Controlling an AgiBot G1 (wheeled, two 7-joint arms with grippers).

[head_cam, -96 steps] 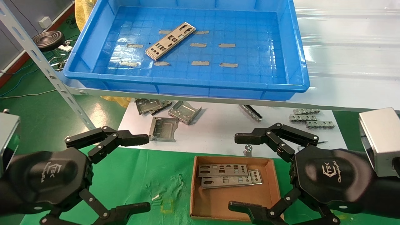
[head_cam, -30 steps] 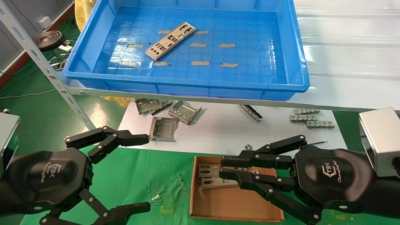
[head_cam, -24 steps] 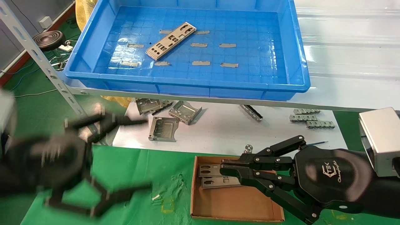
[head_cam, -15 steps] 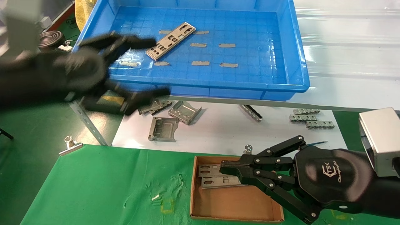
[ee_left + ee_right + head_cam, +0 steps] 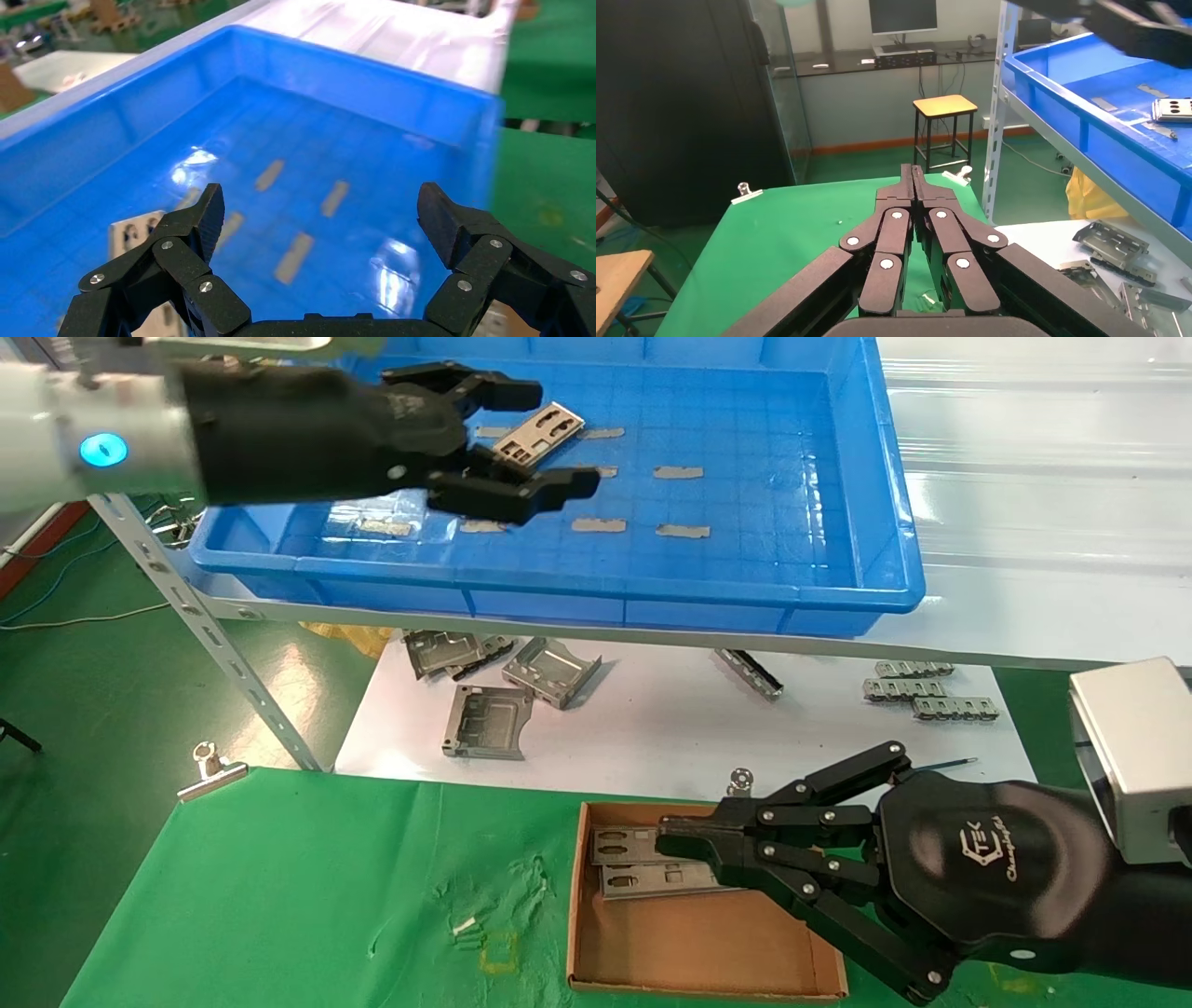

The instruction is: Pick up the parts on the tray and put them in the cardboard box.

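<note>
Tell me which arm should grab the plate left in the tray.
Left. Its tool hangs open over the plate in the blue tray. The right tool is shut, down over the cardboard box.

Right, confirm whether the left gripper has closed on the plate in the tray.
No. The left gripper hangs open over the plate in the tray.

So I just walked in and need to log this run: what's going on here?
The robot is moving punched metal plates from the blue tray into the cardboard box. Its left gripper is over the tray, fingers open near the one plate left there, not yet gripping it. The right gripper is shut and empty above the box, where two plates already lie. Folded metal brackets lie on the white sheet below the tray.
</note>
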